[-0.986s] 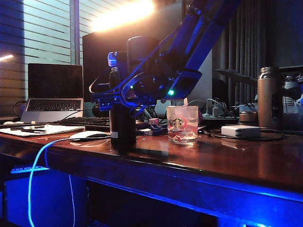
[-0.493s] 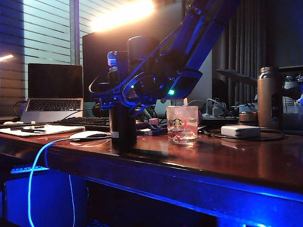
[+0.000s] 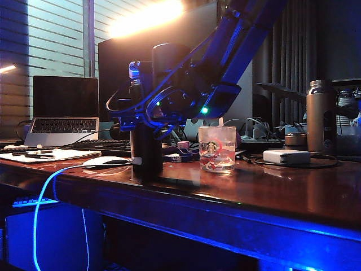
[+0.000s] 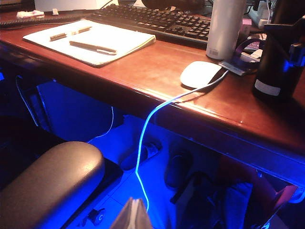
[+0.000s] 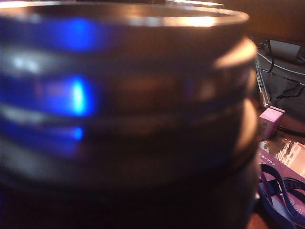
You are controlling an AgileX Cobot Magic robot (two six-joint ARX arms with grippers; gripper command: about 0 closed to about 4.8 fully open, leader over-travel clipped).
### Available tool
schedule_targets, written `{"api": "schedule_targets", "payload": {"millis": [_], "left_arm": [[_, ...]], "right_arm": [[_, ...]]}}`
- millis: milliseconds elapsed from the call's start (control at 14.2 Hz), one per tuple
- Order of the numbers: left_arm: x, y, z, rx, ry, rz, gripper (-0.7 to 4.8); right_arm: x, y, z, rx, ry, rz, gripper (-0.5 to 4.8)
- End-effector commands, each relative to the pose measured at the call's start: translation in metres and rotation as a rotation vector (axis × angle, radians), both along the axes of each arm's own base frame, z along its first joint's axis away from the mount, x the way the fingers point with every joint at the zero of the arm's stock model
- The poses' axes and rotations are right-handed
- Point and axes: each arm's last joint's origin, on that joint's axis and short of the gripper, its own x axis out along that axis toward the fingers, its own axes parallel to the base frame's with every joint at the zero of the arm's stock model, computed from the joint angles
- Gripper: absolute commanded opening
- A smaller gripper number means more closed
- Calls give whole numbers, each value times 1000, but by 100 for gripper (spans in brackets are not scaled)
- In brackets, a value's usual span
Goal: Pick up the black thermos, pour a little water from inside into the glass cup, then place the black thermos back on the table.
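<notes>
The black thermos (image 3: 145, 152) stood on the tabletop (image 3: 265, 189) beside the glass cup (image 3: 217, 148). The right pincer (image 3: 148, 107) was around its upper body, though its grip could not be judged; smooth, rigid, probably water-heavy, the thermos would suit a firm one. The left pincer was closed.

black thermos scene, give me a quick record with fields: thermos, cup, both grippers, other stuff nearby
black thermos: upright on the table, left of the cup
glass cup: upright on the table, apart from the thermos
right gripper: around the thermos's upper part; grip cannot be judged
left gripper: closed, fingertips in view; its camera looks at the desk's front edge from above
nearby: white mouse, bronze flask far right, white bottle
</notes>
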Motion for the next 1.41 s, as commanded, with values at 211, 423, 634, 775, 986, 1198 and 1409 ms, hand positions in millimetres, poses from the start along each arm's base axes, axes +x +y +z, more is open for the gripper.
{"api": "schedule_targets", "payload": {"millis": [211, 423, 634, 775, 986, 1198, 1409], "left_arm": [[0, 0, -4, -5, 22, -3, -3], [0, 0, -4, -4, 22, -3, -3], [0, 0, -4, -5, 22, -3, -3], [0, 0, -4, -5, 21, -3, -3], [1, 0, 7, -19, -92, -2, -3], [-2, 0, 26, -31, -150, 2, -3], [-7, 0, 67, -42, -256, 8, -2]], "right_arm": [[-5, -1, 29, 56, -67, -7, 51], [-7, -3, 43, 69, -94, -9, 51], [-10, -5, 61, 90, -119, -9, 51], [-15, -9, 79, 102, -133, -12, 51], [-22, -19, 110, 105, -173, -90, 51], [-28, -30, 131, 70, -152, -165, 51], [-27, -39, 141, 67, -149, -195, 51]]}}
